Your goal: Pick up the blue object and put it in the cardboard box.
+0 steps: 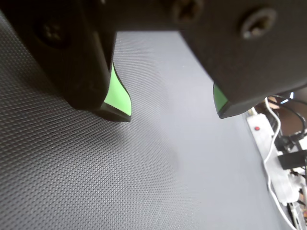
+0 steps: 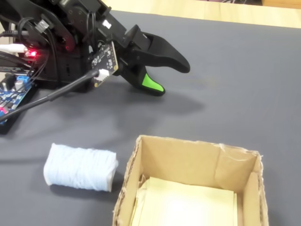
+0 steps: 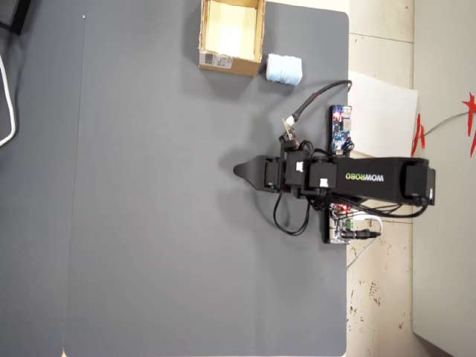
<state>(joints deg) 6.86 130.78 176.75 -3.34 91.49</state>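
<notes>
The blue object [image 2: 80,167] is a pale blue soft roll lying on the dark mat just left of the cardboard box [image 2: 188,143] in the fixed view. In the overhead view the blue object [image 3: 283,69] lies against the right side of the cardboard box [image 3: 238,65], at the mat's top edge. The box is open on top, with a pale yellowish inside. My gripper [image 2: 173,79] hovers low over bare mat, well away from both. Its green-padded fingers [image 1: 117,93] stand apart with only mat between them, so the gripper [image 1: 172,114] is open and empty.
A blue circuit board [image 3: 341,128] and cables lie beside the arm's base at the mat's right edge in the overhead view. A white power strip [image 1: 268,148] with cables shows at the right of the wrist view. A white cable [image 3: 7,97] lies off the mat's left.
</notes>
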